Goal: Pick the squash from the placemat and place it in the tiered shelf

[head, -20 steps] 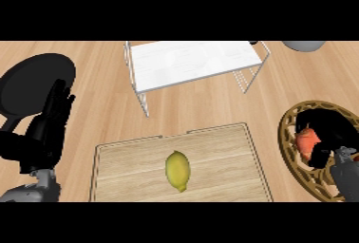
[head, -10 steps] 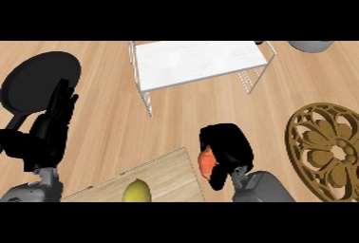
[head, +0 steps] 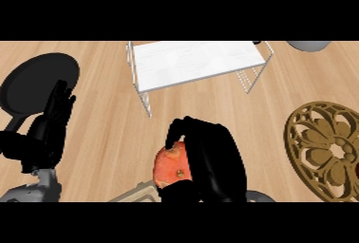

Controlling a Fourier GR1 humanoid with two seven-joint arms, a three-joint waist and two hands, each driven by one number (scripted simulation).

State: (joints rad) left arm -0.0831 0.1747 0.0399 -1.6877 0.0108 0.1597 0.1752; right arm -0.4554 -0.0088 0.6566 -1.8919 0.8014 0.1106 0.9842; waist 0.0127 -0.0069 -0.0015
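Though in hand (head: 210, 161), orange object (head: 170, 166) off shelf (head: 203, 59)

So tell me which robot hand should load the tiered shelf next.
Right. The right robot hand is curled round the orange-red object, near the tiered shelf; the left robot hand rests open at the left, holding nothing.

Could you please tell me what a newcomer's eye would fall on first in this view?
The black right hand at the bottom centre draws the eye first, curled round an orange-red object. Above it stands the white wire shelf, and an ornate golden disc lies at the right edge. The left hand rests open at the left.
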